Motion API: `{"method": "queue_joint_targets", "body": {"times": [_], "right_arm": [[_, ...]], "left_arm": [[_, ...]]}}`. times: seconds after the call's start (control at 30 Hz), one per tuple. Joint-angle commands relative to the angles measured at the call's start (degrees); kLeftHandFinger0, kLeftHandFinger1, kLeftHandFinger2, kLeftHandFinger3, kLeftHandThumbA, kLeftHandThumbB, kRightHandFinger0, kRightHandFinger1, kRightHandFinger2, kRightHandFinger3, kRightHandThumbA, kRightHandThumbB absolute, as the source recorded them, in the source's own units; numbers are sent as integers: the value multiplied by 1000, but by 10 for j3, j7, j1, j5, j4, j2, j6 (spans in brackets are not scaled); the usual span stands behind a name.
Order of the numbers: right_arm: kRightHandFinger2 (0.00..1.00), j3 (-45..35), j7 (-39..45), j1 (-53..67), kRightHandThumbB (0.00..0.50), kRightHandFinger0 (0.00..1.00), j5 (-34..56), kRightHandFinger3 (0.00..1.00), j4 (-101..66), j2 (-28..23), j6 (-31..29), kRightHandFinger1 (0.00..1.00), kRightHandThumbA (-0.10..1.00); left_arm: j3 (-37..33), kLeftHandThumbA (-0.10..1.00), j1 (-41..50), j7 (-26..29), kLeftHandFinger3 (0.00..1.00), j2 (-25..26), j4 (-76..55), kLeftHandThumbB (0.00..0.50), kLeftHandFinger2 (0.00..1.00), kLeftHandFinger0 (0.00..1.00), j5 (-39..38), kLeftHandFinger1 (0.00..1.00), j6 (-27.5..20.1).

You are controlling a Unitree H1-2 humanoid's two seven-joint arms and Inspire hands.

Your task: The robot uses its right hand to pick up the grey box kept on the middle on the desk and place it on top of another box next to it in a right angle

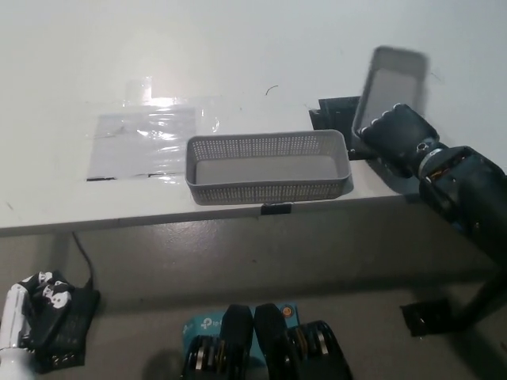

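White bench [238,47] fills the upper two thirds of the frame, its front edge running across just below the middle, with grey floor [238,269] under it. On the bench at left of centre lies a clear plastic sheet [146,134], glare bright on its upper part. Just right of that, close to the front edge, sits a long grey mesh box [268,166], upright, its long side lying across the frame and its inside bare. Coming in from the right edge, the black right arm [467,194] slopes up to the black right hand [398,133], which is closed around the lower end of the second grey box [388,85]. That box is off the bench surface in the upper right of the frame, tilted so that its far end points up and slightly right; it is blurred, so its mesh cannot be made out. It hangs just beside the right end of the long box and apart from it. A dark flat patch [337,115] shows on the bench below the lifted box. At the lower left corner the white left hand [20,317] rests low beside a black block [67,332] on the floor; its fingers are closed.
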Motion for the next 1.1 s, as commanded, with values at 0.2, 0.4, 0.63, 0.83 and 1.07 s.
{"method": "queue_joint_targets", "body": {"times": [0.2, 0.4, 0.63, 0.83, 1.07], "right_arm": [[350, -35, -136, 2, 0, 0, 8, 89, 54, 10, -59, 17, -100], [321, -65, -217, 18, 42, 0, 23, 36, 52, 10, -110, 0, -100], [359, -103, -189, 38, 176, 0, 55, 20, 6, 2, -128, 36, -100], [358, -181, -111, 49, 135, 0, 138, 7, -77, -17, -148, 37, -100], [569, -215, -46, 23, 233, 0, 147, 327, -120, -45, -153, 213, -100]], "left_arm": [[-17, 905, 4, -15, 259, 23, -14, 403, 0, 0, 16, 0, -55], [-26, 908, 7, -16, 310, 27, -15, 396, 0, 0, 27, 0, -52], [-32, 898, 16, -9, 327, 33, -13, 363, 0, 0, 38, 0, -61], [-30, 926, 18, -11, 323, 35, -17, 360, 0, 0, 30, 0, -53], [-31, 965, 17, -14, 320, 40, -12, 368, 0, 0, 29, 0, -53]]}}
